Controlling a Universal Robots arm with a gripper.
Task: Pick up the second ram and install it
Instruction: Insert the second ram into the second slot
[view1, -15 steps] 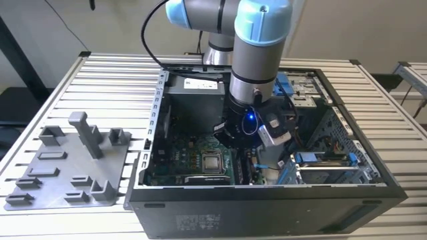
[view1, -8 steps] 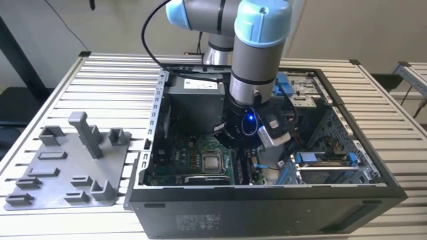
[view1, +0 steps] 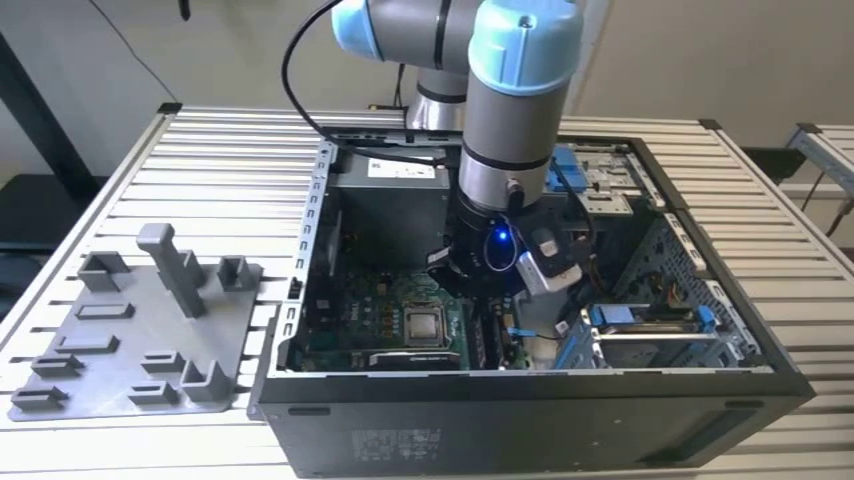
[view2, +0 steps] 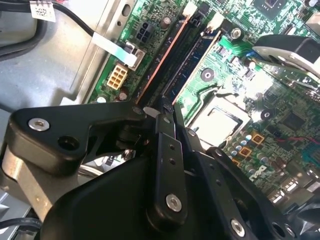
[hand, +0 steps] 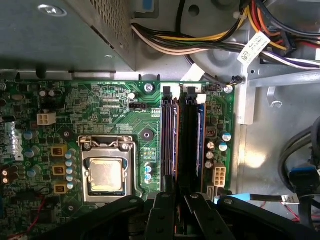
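**Two sticks, one slot bank, gripper right above it**

One long dark strip, an empty slot, is seen lying among the memory slots of the green motherboard (hand: 115, 100). It sits between an orange-edged ram stick and a blue one (hand: 200, 140). Whether the sticks are fully seated cannot be told.

The gripper (hand: 180, 197) is placed over one end of that strip. The strip's long axis runs straight away from the tool, so the two are lined up rather than crossed. In the second wrist view the same dark strip (view2: 172, 62) is seen leading off from the gripper (view2: 169, 112). The gripper is nearly shut, and whether anything thin is clamped in it cannot be told.

Room is tight. The silver processor socket (hand: 106, 175) lies just beside the slots on one flank, and a white connector (hand: 218, 175) and the metal case wall (hand: 245, 105) lie close on the other. Bundled power cables (hand: 200, 42) are strung beyond the far end of the slots.

In the exterior view the arm (view1: 514, 110) is reached down into the open computer case (view1: 534, 385). The grey parts tray (view1: 80, 385) lies well apart on the exterior view's left.
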